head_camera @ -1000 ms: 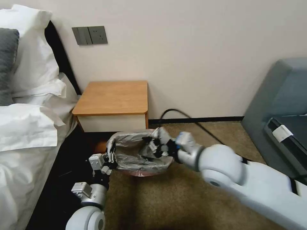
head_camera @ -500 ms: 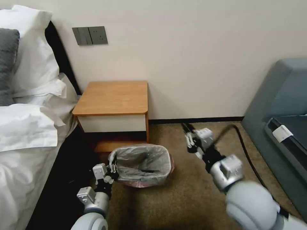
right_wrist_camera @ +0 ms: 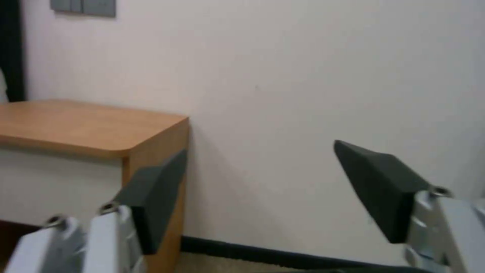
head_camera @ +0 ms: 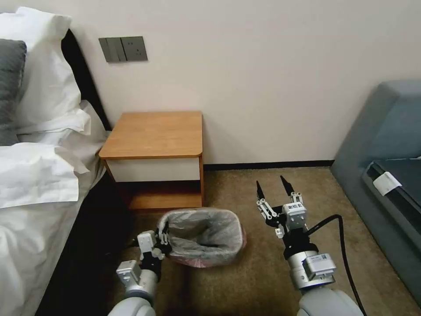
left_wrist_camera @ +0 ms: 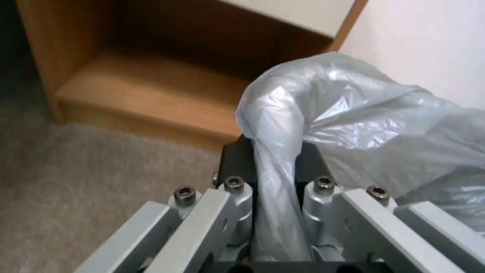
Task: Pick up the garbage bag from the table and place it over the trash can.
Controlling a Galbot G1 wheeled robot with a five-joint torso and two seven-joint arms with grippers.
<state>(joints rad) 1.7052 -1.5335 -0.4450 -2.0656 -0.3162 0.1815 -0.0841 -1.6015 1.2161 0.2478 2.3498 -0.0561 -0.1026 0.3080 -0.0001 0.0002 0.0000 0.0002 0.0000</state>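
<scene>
Garbage bag (head_camera: 202, 235) already lines the trash can (head_camera: 193, 262), lower centre. My left fingers (head_camera: 162, 239) pinch its rim; right fingers (head_camera: 263, 193) are spread, empty.

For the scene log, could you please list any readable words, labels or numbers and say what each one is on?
No text can be read.
A small label on the right claw, which stands open beside the trash can: too small to read.
A white tag on the grey sofa: no legible print.
</scene>
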